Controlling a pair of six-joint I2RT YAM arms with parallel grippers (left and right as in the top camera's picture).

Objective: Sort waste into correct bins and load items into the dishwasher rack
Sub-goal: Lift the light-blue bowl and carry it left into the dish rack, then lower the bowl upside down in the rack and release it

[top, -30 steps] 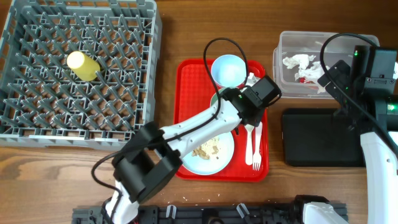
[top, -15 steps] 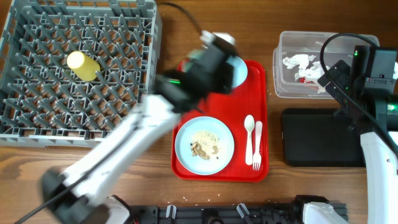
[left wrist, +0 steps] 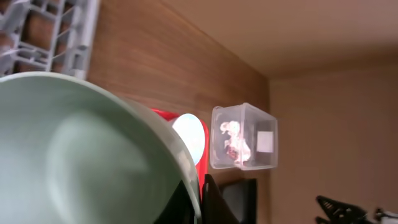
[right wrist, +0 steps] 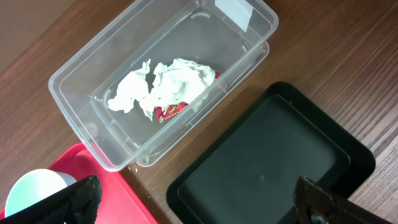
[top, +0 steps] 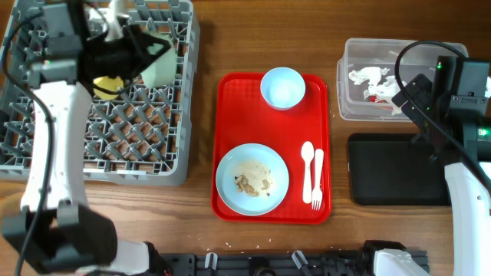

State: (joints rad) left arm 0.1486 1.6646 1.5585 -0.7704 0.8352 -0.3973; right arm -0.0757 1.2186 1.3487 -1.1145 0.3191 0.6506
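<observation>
One pale green bowl (top: 159, 67) hangs over the dishwasher rack (top: 46, 165), pinched at its rim.

The left tool (top: 144, 55) is clamped narrow on that thin edge. The grip could slip, or the bowl could land on the yellow cup (top: 103, 83) lying just beside it among the pegs. Further off on the counter, the red tray (top: 230, 115) carries the plate (top: 275, 165) with food scraps (top: 252, 180), the blue bowl (top: 282, 87), the spoon (top: 307, 172) and the fork (top: 317, 180), none of them in the way. Farthest, the right tool (right wrist: 199, 205) gapes wide and empty above the clear tub (right wrist: 81, 81), which holds the napkins (right wrist: 165, 87) and the wrapper (right wrist: 168, 111), and above the black tray (right wrist: 267, 168).
</observation>
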